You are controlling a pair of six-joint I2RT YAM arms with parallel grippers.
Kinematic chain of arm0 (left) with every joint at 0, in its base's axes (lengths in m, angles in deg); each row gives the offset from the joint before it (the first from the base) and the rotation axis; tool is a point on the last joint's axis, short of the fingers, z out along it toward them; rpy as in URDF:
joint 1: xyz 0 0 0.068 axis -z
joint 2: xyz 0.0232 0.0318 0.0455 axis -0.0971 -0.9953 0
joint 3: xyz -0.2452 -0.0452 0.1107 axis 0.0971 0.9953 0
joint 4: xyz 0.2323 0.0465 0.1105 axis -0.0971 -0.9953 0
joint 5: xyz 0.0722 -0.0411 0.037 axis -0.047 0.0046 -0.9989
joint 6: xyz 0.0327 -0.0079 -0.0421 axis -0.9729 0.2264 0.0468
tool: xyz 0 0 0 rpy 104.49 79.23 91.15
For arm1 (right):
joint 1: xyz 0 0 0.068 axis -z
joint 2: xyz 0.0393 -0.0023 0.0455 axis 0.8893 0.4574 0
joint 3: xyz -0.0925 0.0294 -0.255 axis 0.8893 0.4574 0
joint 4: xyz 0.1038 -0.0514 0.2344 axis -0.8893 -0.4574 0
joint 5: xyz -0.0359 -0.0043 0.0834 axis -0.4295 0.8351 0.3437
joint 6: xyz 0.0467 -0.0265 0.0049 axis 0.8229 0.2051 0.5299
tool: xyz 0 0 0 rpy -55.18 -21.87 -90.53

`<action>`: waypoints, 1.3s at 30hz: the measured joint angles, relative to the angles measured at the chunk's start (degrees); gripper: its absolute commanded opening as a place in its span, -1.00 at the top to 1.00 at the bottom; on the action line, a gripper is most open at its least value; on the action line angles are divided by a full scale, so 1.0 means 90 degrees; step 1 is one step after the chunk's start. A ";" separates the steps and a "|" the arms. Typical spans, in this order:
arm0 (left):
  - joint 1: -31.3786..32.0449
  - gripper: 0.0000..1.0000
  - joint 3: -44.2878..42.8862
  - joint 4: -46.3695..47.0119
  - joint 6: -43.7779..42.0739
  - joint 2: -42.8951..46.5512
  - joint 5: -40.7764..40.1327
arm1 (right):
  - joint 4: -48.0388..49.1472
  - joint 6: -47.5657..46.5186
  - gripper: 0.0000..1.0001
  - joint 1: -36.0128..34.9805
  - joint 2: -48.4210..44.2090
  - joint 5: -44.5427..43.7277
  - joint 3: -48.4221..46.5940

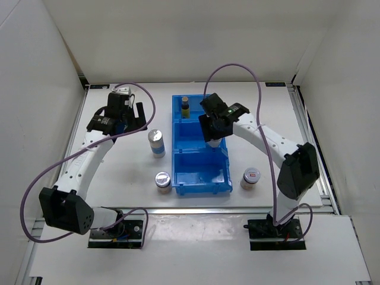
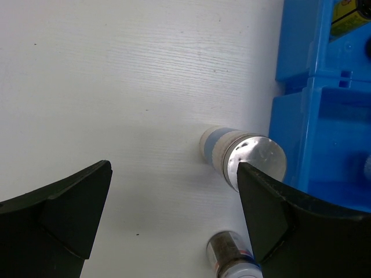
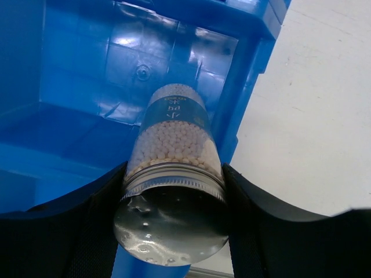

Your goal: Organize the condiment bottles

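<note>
1. Top external view: the blue bin (image 1: 202, 189) lies mid-table, its long side running away from the arms. The bare white table (image 1: 119, 160) is widest on the bin's left and narrower on its right (white walls close the far and side edges).
2. The left gripper (image 1: 138, 117) hangs over the left stretch near the far edge, jaws spread wide with nothing between them.
3. The loose shaker (image 1: 156, 143) stands upright near the bin's left wall, apart from it. The left jar (image 1: 162, 180) stands just beside the bin's near-left corner, and the right jar (image 1: 250, 177) stands off its near-right corner.
4. The far compartment holds the brown bottle (image 1: 185, 107), upright.
5. At the middle compartment the right gripper (image 3: 174, 197) is clamped on the held shaker (image 3: 174, 139), which is full of white beads. I cannot tell whether its base touches the floor.
</note>
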State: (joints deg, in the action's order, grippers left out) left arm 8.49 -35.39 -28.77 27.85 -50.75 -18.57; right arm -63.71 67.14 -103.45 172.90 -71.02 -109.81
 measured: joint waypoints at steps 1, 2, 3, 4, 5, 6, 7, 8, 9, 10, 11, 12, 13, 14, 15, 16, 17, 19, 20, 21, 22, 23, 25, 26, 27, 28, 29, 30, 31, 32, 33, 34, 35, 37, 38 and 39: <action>-0.0002 -1.00 0.0005 0.0002 0.0000 0.0000 0.0032 | 0.0022 -0.0002 0.99 0.0000 0.0097 -0.0002 0.0005; -0.0002 -1.00 0.0005 0.0002 0.0000 0.0000 0.0078 | 0.0046 -0.0007 0.88 -0.0002 0.0194 -0.0015 0.0005; -0.0002 -1.00 0.0005 0.0005 -0.0002 -0.0005 0.0126 | 0.0061 -0.0002 0.84 -0.0002 0.0287 -0.0032 0.0005; -0.0002 -1.00 0.0005 0.0005 -0.0002 -0.0012 0.0180 | 0.0061 -0.0002 0.78 -0.0002 0.0418 -0.0063 -0.0007; 0.0010 -1.00 0.0005 0.0007 -0.0007 -0.0032 0.0231 | 0.0051 0.0000 0.74 -0.0002 0.0554 -0.0104 -0.0032; 0.0034 -1.00 0.0005 0.0024 -0.0022 -0.0056 0.0255 | 0.0036 0.0005 0.72 -0.0002 0.0712 -0.0129 -0.0058; 0.0075 -1.00 0.0005 0.0053 -0.0041 -0.0100 0.0282 | 0.0051 0.0019 0.66 -0.0002 0.0857 -0.0202 -0.0160; 0.0131 -1.00 0.0007 0.0083 -0.0070 -0.0158 0.0311 | 0.0053 0.0022 0.57 -0.0002 0.0933 -0.0209 -0.0267; 0.0202 -1.00 0.0015 0.0121 -0.0095 -0.0223 0.0333 | 0.0078 0.0027 0.27 0.0000 0.0981 -0.0226 -0.0316; 0.0272 -1.00 0.0046 0.0197 -0.0134 -0.0294 0.0350 | 0.0058 0.0027 0.08 -0.0002 0.1001 -0.0231 -0.0342; 0.0328 -1.00 0.0085 0.0245 -0.0165 -0.0355 0.0379 | 0.0049 0.0032 -0.27 -0.0002 0.1001 -0.0236 -0.0342; 0.0384 -1.00 0.0124 0.0270 -0.0199 -0.0425 0.0420 | 0.0049 0.0032 -0.41 -0.0002 0.1001 -0.0248 -0.0342; 0.0420 -1.00 0.0172 0.0316 -0.0233 -0.0466 0.0461 | 0.0051 0.0032 -0.54 -0.0002 0.1001 -0.0250 -0.0342; 0.0457 -1.00 0.0219 0.0335 -0.0274 -0.0520 0.0515 | 0.0046 0.0024 -0.74 -0.0002 0.1001 -0.0265 -0.0342; 0.0476 -1.00 0.0260 0.0369 -0.0306 -0.0556 0.0556 | 0.0036 0.0029 -0.83 -0.0002 0.1001 -0.0277 -0.0342; 0.0495 -1.00 0.0291 0.0393 -0.0342 -0.0605 0.0602 | 0.0034 0.0027 -0.92 -0.0002 0.1001 -0.0301 -0.0342; 0.0510 -1.00 0.0308 0.0413 -0.0362 -0.0653 0.0648 | 0.0032 0.0012 -0.98 -0.0002 0.0993 -0.0323 -0.0342; 0.0556 -1.00 0.0330 0.0498 -0.0396 -0.0746 0.0731 | 0.0027 -0.0002 -0.98 -0.0002 0.0945 -0.0406 -0.0342; 0.0568 -1.00 0.0330 0.0578 -0.0415 -0.0767 0.0748 | 0.0027 -0.0002 -0.98 -0.0002 0.0882 -0.0444 -0.0342; 0.0580 -1.00 0.0330 0.0617 -0.0440 -0.0782 0.0763 | 0.0027 -0.0007 -0.98 -0.0002 0.0775 -0.0474 -0.0335; 0.0600 -1.00 0.0330 0.0653 -0.0459 -0.0799 0.0787 | 0.0049 -0.0012 -0.98 -0.0002 0.0636 -0.0498 -0.0311; 0.0619 -1.00 0.0330 0.0692 -0.0471 -0.0814 0.0787 | 0.0068 -0.0019 -0.98 -0.0002 0.0447 -0.0520 -0.0274; 0.0661 -1.00 0.0330 0.0758 -0.0505 -0.0838 0.0801 | 0.0117 -0.0032 -0.98 -0.0002 -0.0102 -0.0566 -0.0126; 0.0668 -1.00 0.0330 0.0772 -0.0517 -0.0850 0.0801 | 0.0180 -0.0041 -0.98 -0.0002 -0.0350 -0.0593 -0.0068; 0.0670 -1.00 0.0330 0.0777 -0.0527 -0.0852 0.0809 | 0.0243 -0.0053 -0.98 -0.0002 -0.0709 -0.0602 0.0036; 0.0673 -1.00 0.0330 0.0784 -0.0542 -0.0862 0.0809 | 0.0282 -0.0073 -0.98 -0.0002 -0.1022 -0.0629 0.0124; 0.0678 -1.00 0.0330 0.0784 -0.0559 -0.0882 0.0811 | 0.0308 -0.0080 -0.98 -0.0002 -0.1297 -0.0644 0.0197; 0.0685 -1.00 0.0330 0.0797 -0.0561 -0.0908 0.0826 | 0.0335 -0.0092 -0.98 -0.0002 -0.1545 -0.0663 0.0250; 0.0690 -1.00 0.0330 0.0838 -0.0561 -0.0933 0.0838 | 0.0364 -0.0097 -0.98 -0.0002 -0.1710 -0.0680 0.0284; 0.0690 -1.00 0.0330 0.0891 -0.0561 -0.0959 0.0857 | 0.0403 -0.0100 -0.98 -0.0002 -0.1860 -0.0690 0.0333; 0.0690 -1.00 0.0330 0.0935 -0.0561 -0.0991 0.0882 | 0.0401 -0.0102 -0.98 -0.0002 -0.1926 -0.0692 0.0359; 0.0690 -1.00 0.0330 0.0957 -0.0571 -0.1047 0.0896 | 0.0423 -0.0104 -0.98 -0.0002 -0.1957 -0.0697 0.0403; 0.0690 -1.00 0.0330 0.0957 -0.0580 -0.1112 0.0903 | 0.0432 -0.0104 -0.98 -0.0002 -0.1955 -0.0704 0.0457; 0.0692 -0.93 0.0330 0.0957 -0.0578 -0.1321 0.0940 | 0.0435 -0.0109 -0.98 -0.0002 -0.1892 -0.0704 0.0593; 0.0697 -0.89 0.0330 0.0959 -0.0578 -0.1421 0.0957 | 0.0432 -0.0117 -0.98 -0.0002 -0.1853 -0.0704 0.0673; 0.0704 -0.83 0.0330 0.0950 -0.0580 -0.1515 0.0967 | 0.0413 -0.0119 -0.98 -0.0002 -0.1824 -0.0704 0.0729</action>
State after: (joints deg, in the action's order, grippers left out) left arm 14.83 -32.42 -20.23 22.63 -64.38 -9.87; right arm -60.00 66.07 -103.47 156.49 -77.36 -103.26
